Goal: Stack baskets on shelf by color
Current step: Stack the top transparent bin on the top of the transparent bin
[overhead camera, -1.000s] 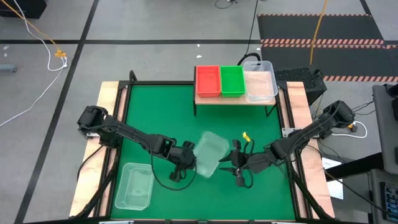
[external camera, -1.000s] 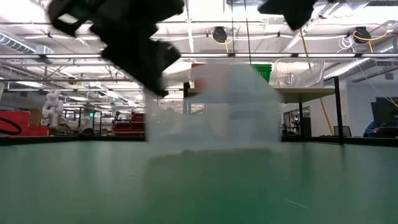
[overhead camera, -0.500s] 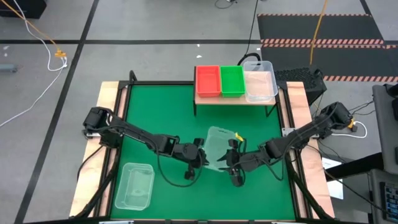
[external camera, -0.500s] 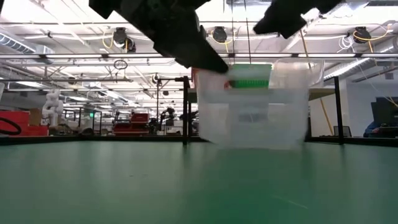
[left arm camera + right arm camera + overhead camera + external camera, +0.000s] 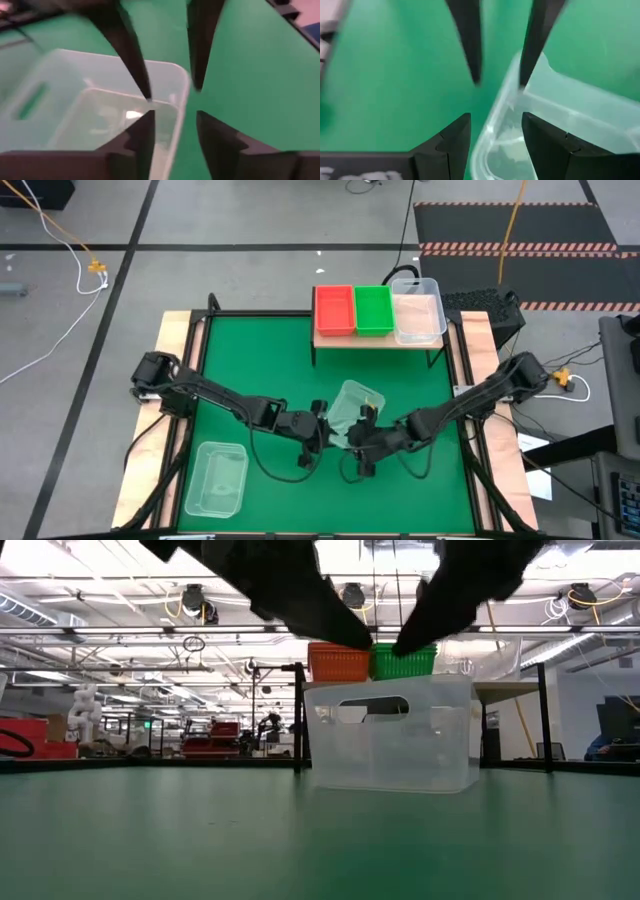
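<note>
A clear basket (image 5: 352,405) stands upright with its bottom on the green mat at mid-table; the low view shows this clear basket (image 5: 390,735) too. My left gripper (image 5: 320,425) and right gripper (image 5: 360,435) meet over its near rim, both open. In the left wrist view my left gripper (image 5: 175,117) has one finger over the inside and one outside the rim (image 5: 182,95). My right gripper (image 5: 495,117) straddles the rim (image 5: 507,90) likewise. The shelf (image 5: 380,340) carries an orange-red basket (image 5: 334,310), a green basket (image 5: 373,310) and a clear basket (image 5: 418,315). My left gripper has the basket's rim between its open fingers near a corner, coming from above; I cannot tell whether a finger touches it. My right gripper stands the same way over the rim from the opposite side; whether it touches cannot be told either.
Another clear basket (image 5: 215,478) lies on the mat near the table's near-left corner. The shelf stands at the far edge on dark legs (image 5: 298,715). Open green mat (image 5: 260,360) stretches between the shelf and the arms.
My left gripper has carried the clear basket toward the table's right, turning it from tilted to upright, and lowered it until its bottom rests on the mat. My right gripper has moved left toward the basket's rim.
</note>
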`<action>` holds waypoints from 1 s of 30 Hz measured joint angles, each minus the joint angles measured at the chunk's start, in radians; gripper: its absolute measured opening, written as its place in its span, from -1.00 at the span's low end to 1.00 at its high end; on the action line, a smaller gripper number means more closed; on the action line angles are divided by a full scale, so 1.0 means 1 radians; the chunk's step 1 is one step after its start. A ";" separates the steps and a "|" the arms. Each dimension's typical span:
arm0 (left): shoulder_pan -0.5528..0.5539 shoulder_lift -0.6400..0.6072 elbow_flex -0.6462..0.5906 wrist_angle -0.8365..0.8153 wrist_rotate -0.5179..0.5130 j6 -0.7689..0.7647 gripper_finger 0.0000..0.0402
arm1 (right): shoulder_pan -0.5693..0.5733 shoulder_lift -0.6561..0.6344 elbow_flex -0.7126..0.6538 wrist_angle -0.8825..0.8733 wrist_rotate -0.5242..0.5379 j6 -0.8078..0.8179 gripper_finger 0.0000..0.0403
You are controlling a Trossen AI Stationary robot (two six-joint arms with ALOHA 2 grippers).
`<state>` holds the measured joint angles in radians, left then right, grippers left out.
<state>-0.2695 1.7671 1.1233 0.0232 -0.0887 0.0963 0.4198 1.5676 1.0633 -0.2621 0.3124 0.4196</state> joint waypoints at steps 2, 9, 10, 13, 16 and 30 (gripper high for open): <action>-0.006 -0.046 0.000 -0.053 -0.053 0.012 -0.15 | -0.008 0.028 0.011 -0.015 0.000 0.050 -0.14; -0.030 -0.226 0.001 -0.218 -0.297 -0.070 0.10 | -0.020 0.055 0.011 -0.008 -0.047 0.118 -0.14; -0.032 -0.249 0.001 -0.236 -0.328 -0.098 0.11 | -0.021 0.057 0.011 0.003 -0.055 0.119 -0.14; -0.032 -0.294 0.001 -0.256 -0.392 -0.158 0.11 | -0.022 0.071 0.013 0.007 -0.056 0.123 -0.14; -0.032 -0.313 0.000 -0.255 -0.447 -0.167 0.11 | -0.032 0.108 0.013 0.009 -0.110 0.152 -0.18; 0.088 -0.413 0.021 -0.157 -0.621 -0.058 0.11 | -0.045 0.020 0.011 -0.207 -0.368 0.068 -0.95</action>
<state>-0.1811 1.3537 1.1441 -0.1339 -0.7093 0.0386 0.3744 1.5874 1.0740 -0.4690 -0.0559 0.4879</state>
